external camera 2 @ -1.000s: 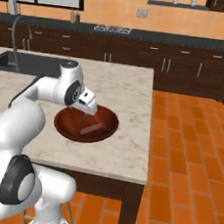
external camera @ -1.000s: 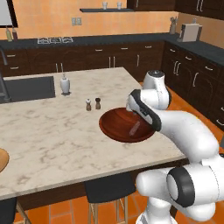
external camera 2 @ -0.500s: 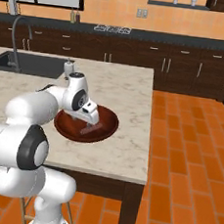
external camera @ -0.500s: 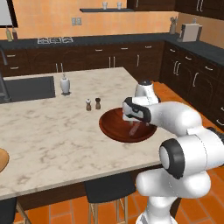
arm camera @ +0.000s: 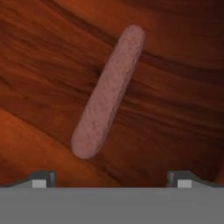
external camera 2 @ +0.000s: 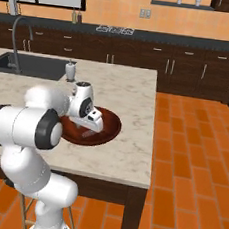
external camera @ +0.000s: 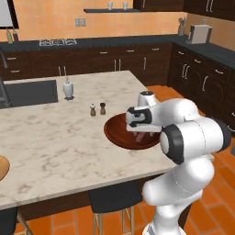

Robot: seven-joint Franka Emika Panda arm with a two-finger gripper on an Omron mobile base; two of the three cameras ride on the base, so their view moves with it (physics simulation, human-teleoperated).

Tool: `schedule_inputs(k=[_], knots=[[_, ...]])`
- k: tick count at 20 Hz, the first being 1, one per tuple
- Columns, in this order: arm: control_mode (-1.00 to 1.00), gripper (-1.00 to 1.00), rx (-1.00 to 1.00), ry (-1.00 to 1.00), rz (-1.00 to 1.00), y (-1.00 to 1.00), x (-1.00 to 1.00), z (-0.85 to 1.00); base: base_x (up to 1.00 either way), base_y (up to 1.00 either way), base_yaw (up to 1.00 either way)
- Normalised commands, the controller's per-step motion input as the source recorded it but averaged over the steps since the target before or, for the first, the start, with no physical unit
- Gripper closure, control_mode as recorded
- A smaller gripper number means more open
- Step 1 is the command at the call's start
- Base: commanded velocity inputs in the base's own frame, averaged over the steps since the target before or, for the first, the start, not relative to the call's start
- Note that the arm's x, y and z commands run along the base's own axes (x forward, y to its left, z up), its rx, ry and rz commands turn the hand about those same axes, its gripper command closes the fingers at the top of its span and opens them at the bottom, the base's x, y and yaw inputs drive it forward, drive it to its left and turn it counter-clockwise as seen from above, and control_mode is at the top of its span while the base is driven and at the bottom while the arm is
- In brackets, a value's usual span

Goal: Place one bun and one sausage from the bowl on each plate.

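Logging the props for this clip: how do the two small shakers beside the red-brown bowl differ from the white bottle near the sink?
The two shakers are short and squat; the white bottle is clearly taller, with a thin stem on top. One shaker is pale-topped and the other dark, while the bottle is white all over. The shakers stand close to the bowl; the bottle stands farther off, next to the sink. All three stand upright on the marble counter.

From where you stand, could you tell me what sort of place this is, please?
It looks like a home kitchen: a marble-topped island with a sink, a gas stove on the back counter, and dark wood cabinets.
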Motion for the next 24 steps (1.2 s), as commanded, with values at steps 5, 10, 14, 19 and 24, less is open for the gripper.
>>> schedule_inputs(k=[5,10,14,19,24], knots=[[-1.0,-1.0,0.0,0.08,0.0,0.01,0.4,-0.41,0.0,0.0,0.0],[-1.0,-1.0,0.0,0.09,0.0,0.07,0.25,-0.36,0.0,0.0,0.0],[-1.0,-1.0,0.0,0.09,0.0,0.0,0.05,-0.4,0.0,0.0,0.0],[-1.0,1.0,0.0,0.03,0.0,0.04,0.0,-0.18,0.0,0.0,0.0],[-1.0,1.0,0.0,0.0,0.0,0.06,0.0,0.0,0.0,0.0,0.0]])
